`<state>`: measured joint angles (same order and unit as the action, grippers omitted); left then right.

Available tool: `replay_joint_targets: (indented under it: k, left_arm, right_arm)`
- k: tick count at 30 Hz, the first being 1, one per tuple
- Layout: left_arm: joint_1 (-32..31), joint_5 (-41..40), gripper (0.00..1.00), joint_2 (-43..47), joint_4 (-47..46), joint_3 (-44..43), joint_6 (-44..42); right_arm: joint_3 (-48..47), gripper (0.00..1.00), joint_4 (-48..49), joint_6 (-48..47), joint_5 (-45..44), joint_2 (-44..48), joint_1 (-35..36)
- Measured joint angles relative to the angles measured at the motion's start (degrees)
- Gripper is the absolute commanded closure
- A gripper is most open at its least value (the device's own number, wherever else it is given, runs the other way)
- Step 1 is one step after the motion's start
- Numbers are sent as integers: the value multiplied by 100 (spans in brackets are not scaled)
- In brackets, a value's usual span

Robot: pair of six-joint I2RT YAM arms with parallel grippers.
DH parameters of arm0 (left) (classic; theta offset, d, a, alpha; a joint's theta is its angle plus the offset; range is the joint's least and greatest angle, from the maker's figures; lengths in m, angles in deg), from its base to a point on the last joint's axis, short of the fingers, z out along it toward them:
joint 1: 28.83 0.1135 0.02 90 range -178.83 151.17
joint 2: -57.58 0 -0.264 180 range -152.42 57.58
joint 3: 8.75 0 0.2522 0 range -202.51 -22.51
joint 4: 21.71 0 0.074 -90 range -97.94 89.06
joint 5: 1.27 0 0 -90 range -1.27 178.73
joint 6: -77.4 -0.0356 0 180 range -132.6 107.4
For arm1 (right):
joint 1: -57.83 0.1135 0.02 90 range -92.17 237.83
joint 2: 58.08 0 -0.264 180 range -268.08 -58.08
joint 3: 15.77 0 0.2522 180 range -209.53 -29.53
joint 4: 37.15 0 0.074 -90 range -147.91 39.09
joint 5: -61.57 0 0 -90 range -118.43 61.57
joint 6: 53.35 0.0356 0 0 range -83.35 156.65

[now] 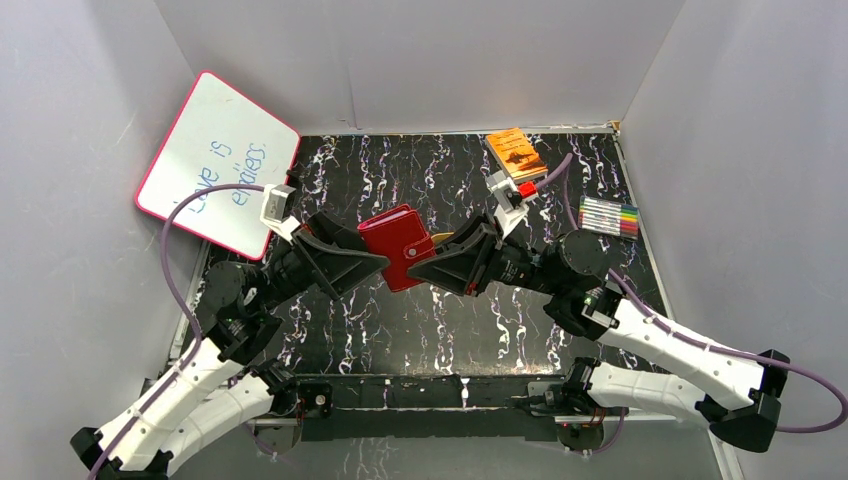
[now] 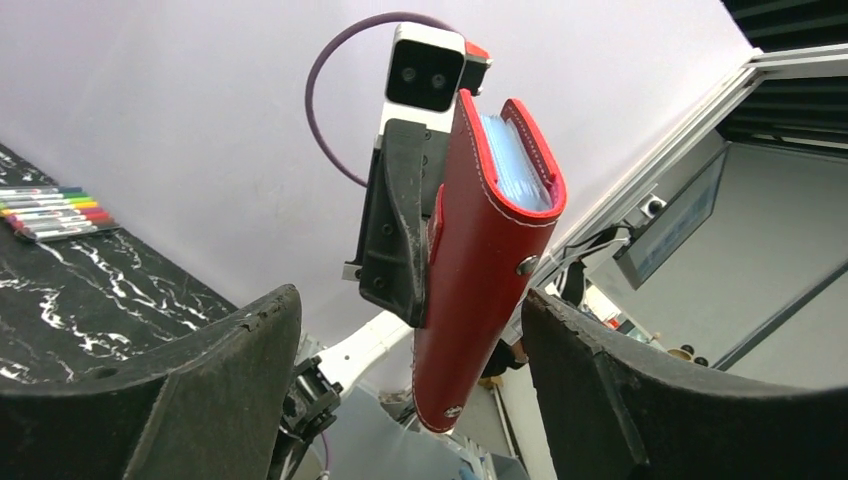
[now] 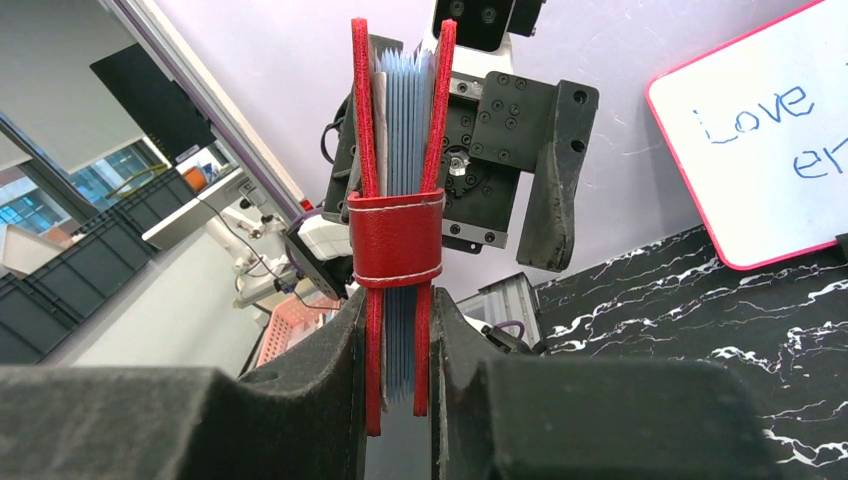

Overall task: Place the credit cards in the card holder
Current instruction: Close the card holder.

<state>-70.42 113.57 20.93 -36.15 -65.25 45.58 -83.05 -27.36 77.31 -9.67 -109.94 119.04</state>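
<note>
The dark red card holder [image 1: 398, 245] is held above the black marbled table, between the two grippers. My right gripper [image 1: 428, 268] is shut on its lower edge; in the right wrist view the fingers [image 3: 330, 370] press both covers of the holder [image 3: 397, 240], whose snap tab is wrapped over thin pale blue leaves. My left gripper [image 1: 372, 263] is open, its jaws wide apart on either side of the holder [image 2: 490, 260] without touching it. My right gripper's finger lies against the holder's left face in the left wrist view. No loose credit cards are in view.
A pink-rimmed whiteboard [image 1: 215, 165] leans at the back left. An orange book [image 1: 516, 152] lies at the back right, with a row of coloured markers [image 1: 610, 216] nearer the right edge. Grey walls enclose the table on three sides.
</note>
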Motion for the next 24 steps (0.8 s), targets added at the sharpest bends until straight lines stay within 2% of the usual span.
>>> replay_joint_targets:
  k: [9, 19, 24]
  left_arm:
    - [0, 181, 47, -271, -584, 70, 313]
    - [-2, 367, 57, -426, -721, 70, 341]
    - [-2, 437, 92, -444, -756, 57, 323]
  right_arm:
    - [92, 100, 192, 90, -70, -24, 0]
    - [195, 100, 201, 118, -149, -39, -2]
    - [195, 100, 103, 116, -219, -42, -2]
